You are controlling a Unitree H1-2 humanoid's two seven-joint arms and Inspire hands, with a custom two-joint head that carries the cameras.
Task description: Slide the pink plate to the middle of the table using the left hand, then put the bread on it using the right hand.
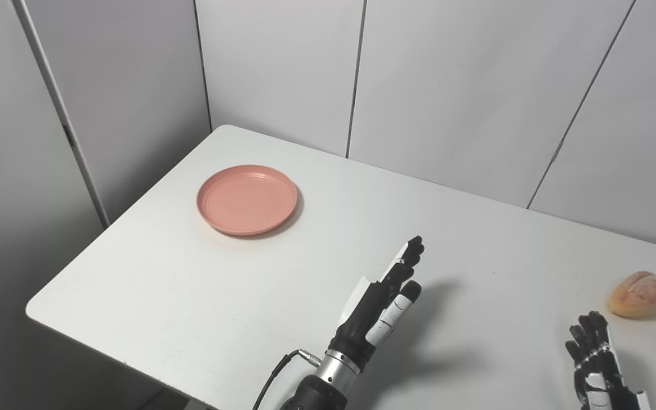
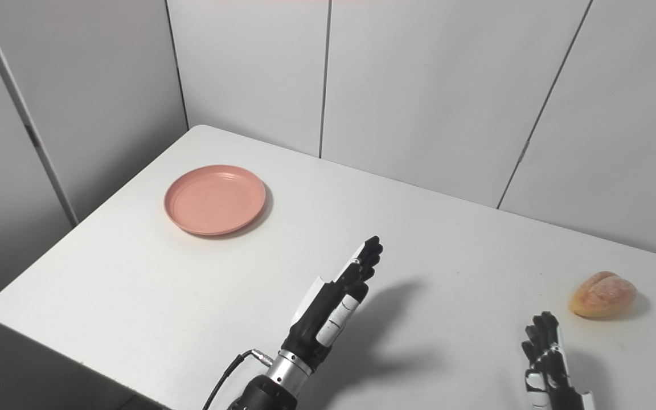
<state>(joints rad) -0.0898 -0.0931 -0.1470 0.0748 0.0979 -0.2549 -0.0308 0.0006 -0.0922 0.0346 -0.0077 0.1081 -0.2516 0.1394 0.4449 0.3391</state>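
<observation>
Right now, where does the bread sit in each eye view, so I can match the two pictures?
Left eye view: the bread lies near the right edge, just beyond the right hand.
Right eye view: the bread sits further in from the right edge, again just beyond the right hand.
Shared landmark: the pink plate at the far left of the table, empty in both views.

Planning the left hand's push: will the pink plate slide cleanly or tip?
The pink plate sits flat and shallow on the smooth white table, so it probably slides easily. Its low raised rim suggests little tipping risk. It looks light, so it may spin if pushed off-centre.
</observation>
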